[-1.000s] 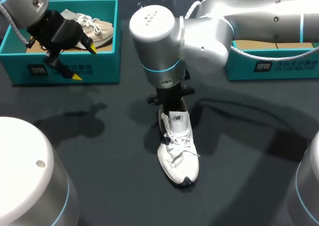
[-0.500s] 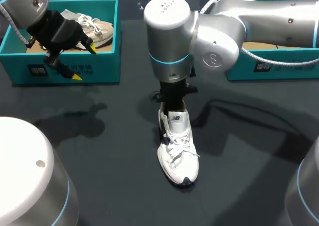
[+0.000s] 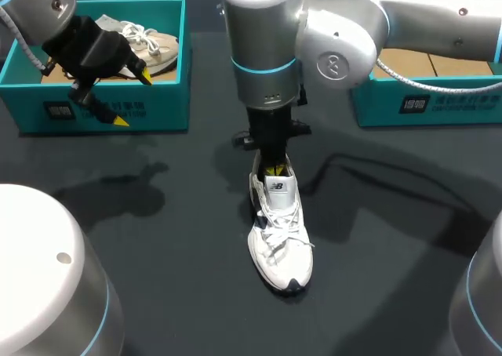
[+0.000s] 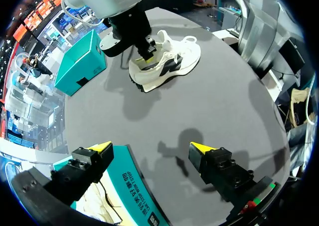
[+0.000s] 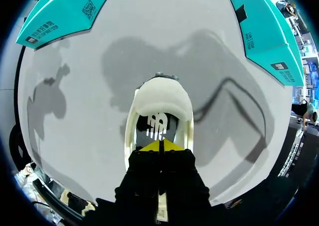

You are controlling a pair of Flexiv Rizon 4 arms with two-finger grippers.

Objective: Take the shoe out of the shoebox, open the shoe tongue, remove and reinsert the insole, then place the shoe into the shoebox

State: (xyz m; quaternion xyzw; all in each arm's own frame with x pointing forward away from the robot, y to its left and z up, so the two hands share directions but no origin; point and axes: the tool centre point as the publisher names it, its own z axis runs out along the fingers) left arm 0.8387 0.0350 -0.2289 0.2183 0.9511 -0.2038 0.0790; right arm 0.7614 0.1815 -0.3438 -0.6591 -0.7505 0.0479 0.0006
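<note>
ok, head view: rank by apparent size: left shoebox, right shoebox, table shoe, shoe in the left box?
1. left shoebox
2. right shoebox, partly behind the right arm and cut by the view's edge, so its place against 1 is unsure
3. table shoe
4. boxed shoe, only partly showing

A white shoe [image 3: 280, 238] lies on the dark worktop [image 3: 157, 238]. The right hand [image 3: 272, 169] points straight down into the shoe's opening. Well apart from the shoe, the left hand [image 3: 132, 97] hangs with fingers spread over a teal box [image 3: 102, 109] with another shoe [image 3: 149, 46] inside.
</note>
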